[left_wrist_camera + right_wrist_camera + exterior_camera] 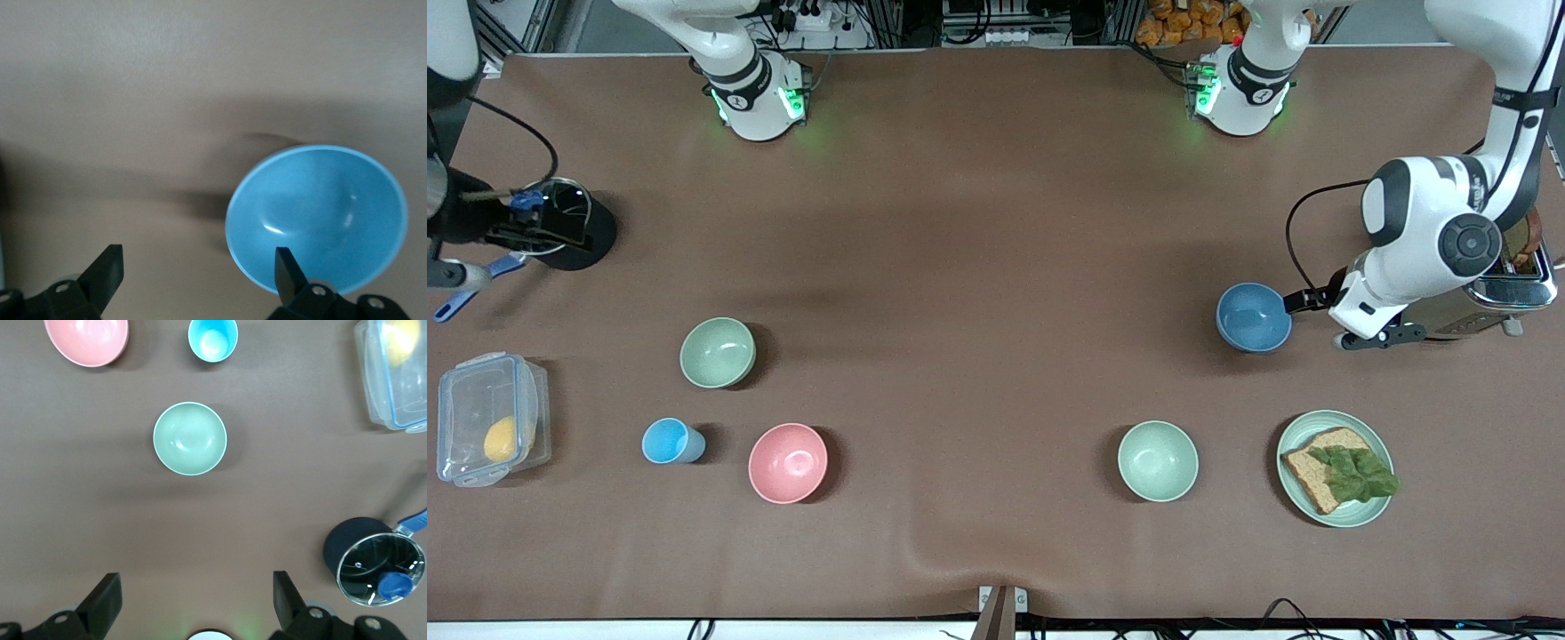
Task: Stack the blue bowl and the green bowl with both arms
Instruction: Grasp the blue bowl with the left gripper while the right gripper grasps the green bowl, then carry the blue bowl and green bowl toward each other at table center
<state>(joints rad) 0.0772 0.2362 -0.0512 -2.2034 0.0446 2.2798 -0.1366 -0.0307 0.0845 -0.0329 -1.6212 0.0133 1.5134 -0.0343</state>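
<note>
Two grippers are spreading wide: the left gripper is hanging beside the round matte medium-blue bowl at the left arm's end; the right gripper is hovering above the table, looking down on the sage-green round bowl, well apart.

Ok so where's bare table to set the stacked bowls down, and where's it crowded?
Bare: the table's middle, between the green bowl and the blue bowl, and between the pink bowl and the pale mint bowl. Crowded: around the small cup, and by the toaster.
</note>
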